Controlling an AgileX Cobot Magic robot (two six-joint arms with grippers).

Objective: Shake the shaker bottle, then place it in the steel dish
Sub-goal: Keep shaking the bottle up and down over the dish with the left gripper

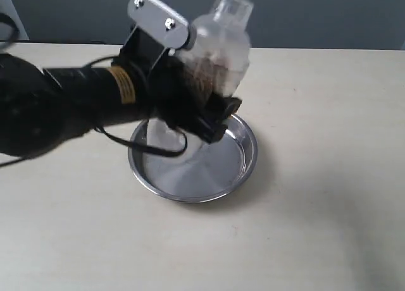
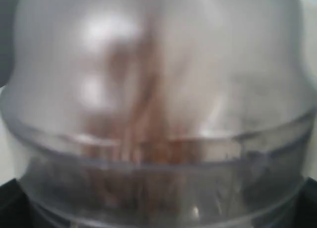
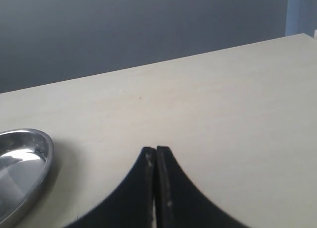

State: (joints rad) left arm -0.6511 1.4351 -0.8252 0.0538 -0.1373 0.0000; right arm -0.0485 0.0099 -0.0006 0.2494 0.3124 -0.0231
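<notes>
Above the steel dish (image 1: 248, 159), your left gripper (image 1: 201, 88) is clamped around the shaker bottle (image 1: 223, 45), which hangs tilted and blurred, clear of the pan. Your right gripper (image 3: 156, 161) has its jaws pressed together, well above the table (image 3: 223, 99) beside the dish.

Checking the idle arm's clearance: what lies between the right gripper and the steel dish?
Nothing but bare table, per the right wrist view: the right gripper, jaws closed, sits apart from the steel dish with no object between.
</notes>
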